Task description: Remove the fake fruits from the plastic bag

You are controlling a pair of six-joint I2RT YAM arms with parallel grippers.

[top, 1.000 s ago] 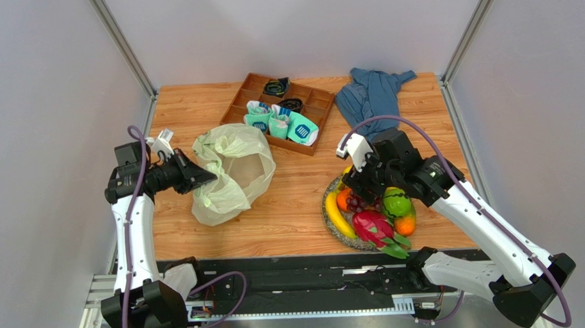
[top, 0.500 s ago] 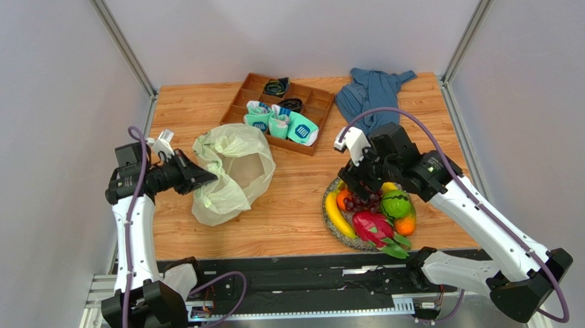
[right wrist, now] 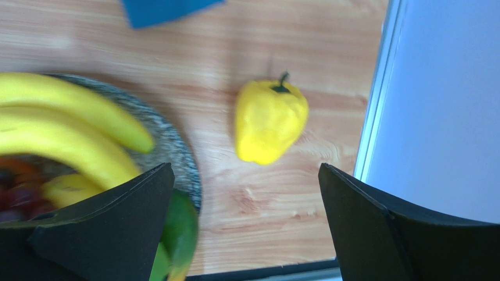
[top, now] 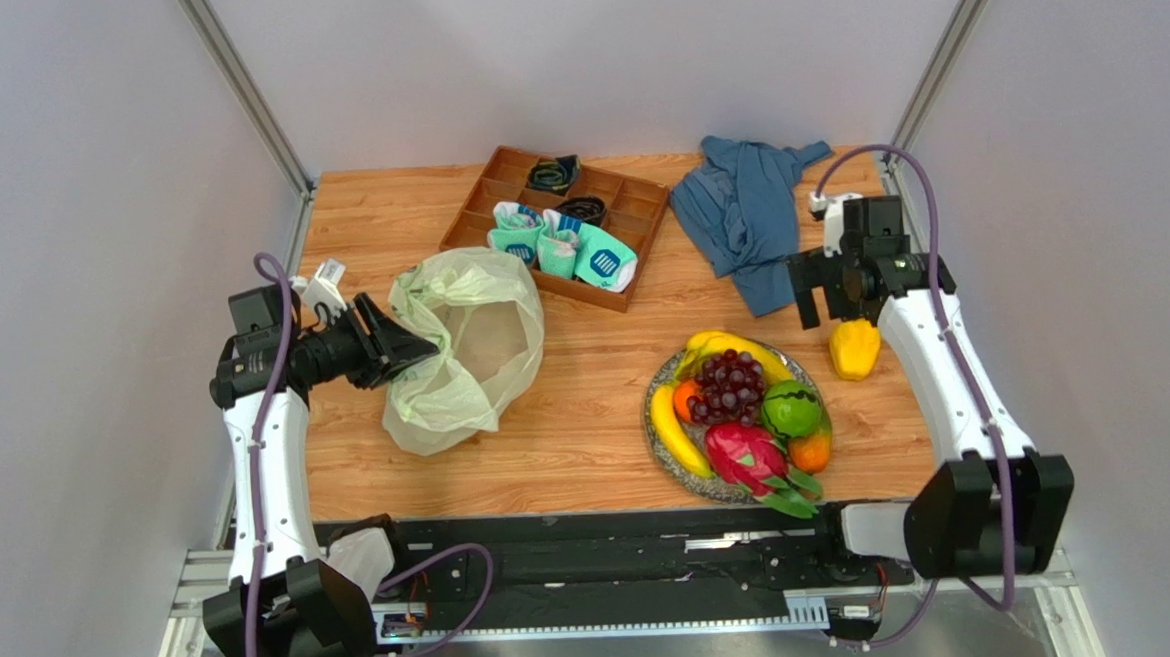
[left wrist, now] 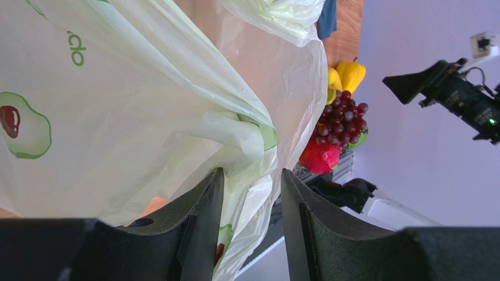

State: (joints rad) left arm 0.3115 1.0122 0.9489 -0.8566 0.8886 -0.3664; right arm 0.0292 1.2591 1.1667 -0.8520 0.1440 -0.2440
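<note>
Presently we find the left gripper [left wrist: 252, 175] partly open, a fold of the plastic bag [top: 465, 350] lying between its fingers. The right gripper [right wrist: 244, 167] stands wide open and empty above a yellow fruit [right wrist: 270, 120] on the table [top: 581, 419]. The other fake fruits [top: 731, 404] sit heaped on the plate [top: 686, 480], well apart from the bag.

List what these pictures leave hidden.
- Inside the plastic bag: top and left wrist views; its crumpled film hides whether anything is in it.
- The fake fruits on the plate: right wrist view, blurred and cut off by the left edge.
- The dark items in the wooden tray: top view, too small.
</note>
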